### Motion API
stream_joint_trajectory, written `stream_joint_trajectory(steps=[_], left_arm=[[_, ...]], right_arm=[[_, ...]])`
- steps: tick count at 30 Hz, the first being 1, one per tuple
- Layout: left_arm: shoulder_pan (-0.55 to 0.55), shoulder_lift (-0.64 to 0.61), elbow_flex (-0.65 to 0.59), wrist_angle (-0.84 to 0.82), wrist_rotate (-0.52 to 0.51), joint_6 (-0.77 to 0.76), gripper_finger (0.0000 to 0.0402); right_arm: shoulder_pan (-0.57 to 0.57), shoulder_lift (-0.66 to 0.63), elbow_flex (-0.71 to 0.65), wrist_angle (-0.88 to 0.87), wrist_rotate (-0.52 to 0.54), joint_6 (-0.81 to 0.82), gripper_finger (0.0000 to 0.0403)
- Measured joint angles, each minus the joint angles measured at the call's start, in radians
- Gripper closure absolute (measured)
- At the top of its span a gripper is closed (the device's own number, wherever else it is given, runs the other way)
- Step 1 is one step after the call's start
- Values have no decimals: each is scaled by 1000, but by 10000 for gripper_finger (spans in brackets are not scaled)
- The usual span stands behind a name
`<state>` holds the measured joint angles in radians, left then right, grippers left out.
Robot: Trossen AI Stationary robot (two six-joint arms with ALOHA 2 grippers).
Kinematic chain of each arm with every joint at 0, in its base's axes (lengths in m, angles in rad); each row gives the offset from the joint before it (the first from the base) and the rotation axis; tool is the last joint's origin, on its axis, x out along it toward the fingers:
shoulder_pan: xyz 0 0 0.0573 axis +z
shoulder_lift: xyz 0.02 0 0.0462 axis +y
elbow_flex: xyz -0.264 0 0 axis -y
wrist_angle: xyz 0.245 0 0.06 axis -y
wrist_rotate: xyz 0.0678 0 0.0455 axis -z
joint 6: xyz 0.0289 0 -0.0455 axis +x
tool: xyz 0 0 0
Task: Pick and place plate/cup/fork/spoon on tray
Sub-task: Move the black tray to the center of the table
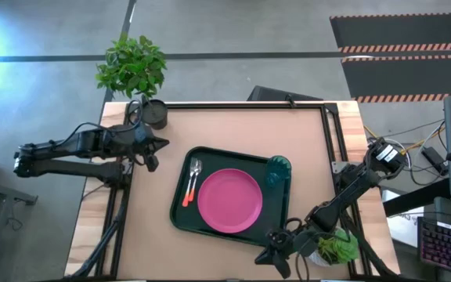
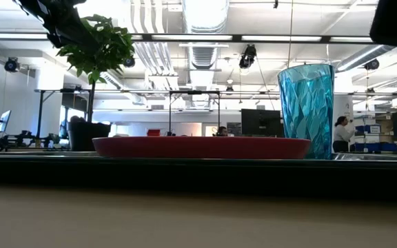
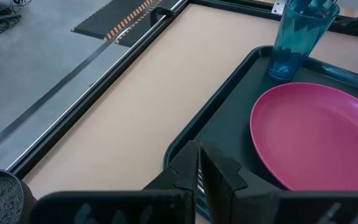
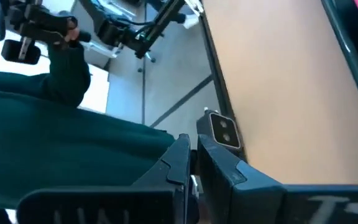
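The dark tray [image 1: 180, 205] lies mid-table. On it rest the pink plate [image 1: 229, 200], the teal cup [image 1: 278, 169] upright at its far right corner, and the orange-handled fork and spoon [image 1: 191, 182] side by side along its left part; I cannot tell which is which. The low view shows the plate [image 2: 198, 147], the cup [image 2: 306, 110] and the tray's rim [image 2: 198, 169]. My left gripper [image 1: 161, 147] is shut and empty, just off the tray's far left corner [image 3: 199, 165]. My right gripper [image 1: 266, 255] is shut and empty at the table's near edge, off the tray's near right corner [image 4: 192, 158].
A dark pot [image 1: 154, 114] with a leafy plant [image 1: 131, 66] stands at the table's far left corner. Another green plant [image 1: 337, 249] sits at the near right, under my right arm. A black frame rail [image 1: 249, 105] runs along the table's far and side edges.
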<state>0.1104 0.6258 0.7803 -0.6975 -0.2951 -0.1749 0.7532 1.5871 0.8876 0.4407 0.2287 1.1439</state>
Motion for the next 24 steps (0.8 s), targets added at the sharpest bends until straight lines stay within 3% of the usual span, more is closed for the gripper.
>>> stream_joint_trajectory(steps=[5, 9, 16, 24], left_arm=[[0, 13, 0, 0, 0, 0, 402], [0, 22, 0, 0, 0, 0, 402], [0, 20, 0, 0, 0, 0, 402], [1, 21, 0, 0, 0, 0, 402]], right_arm=[[2, 0, 0, 27, -3, -211, 381], [2, -1, -1, 36, -82, -292, 381], [2, -1, -37, -89, -134, -95, 381], [0, 0, -38, -199, -124, -40, 381]])
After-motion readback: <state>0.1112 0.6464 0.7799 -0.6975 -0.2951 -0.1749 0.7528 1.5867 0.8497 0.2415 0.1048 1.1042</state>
